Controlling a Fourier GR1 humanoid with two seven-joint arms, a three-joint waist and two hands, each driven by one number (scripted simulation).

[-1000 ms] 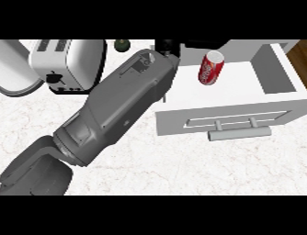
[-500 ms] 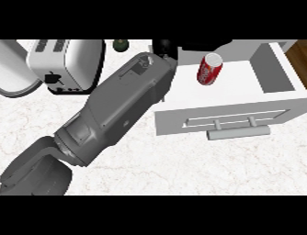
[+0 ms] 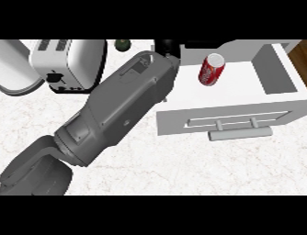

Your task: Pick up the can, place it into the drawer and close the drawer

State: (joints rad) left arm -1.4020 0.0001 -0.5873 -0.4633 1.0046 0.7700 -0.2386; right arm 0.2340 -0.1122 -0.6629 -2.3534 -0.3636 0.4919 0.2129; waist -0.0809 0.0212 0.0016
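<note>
The can (image 3: 213, 75) stands inside the open drawer (image 3: 278, 69); the hand's (image 3: 166, 46) state cannot be told, mostly hidden.

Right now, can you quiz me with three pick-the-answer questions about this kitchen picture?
1. Where is the red metal can?
A. inside the white open drawer
B. on the toaster
C. on the floor

2. What colour is the boxy toaster?
A. blue
B. white
C. yellow

3. How is the drawer?
A. shut
B. missing
C. pulled open

Answers:
1 A, the can lies on the drawer's floor, behind its front panel.
2 B, its body is white with dark slots on top.
3 C, its inside shows and the grey bar handle sticks out over the marble counter.

Only a bit of one dark robot hand shows above the grey forearm.
</note>
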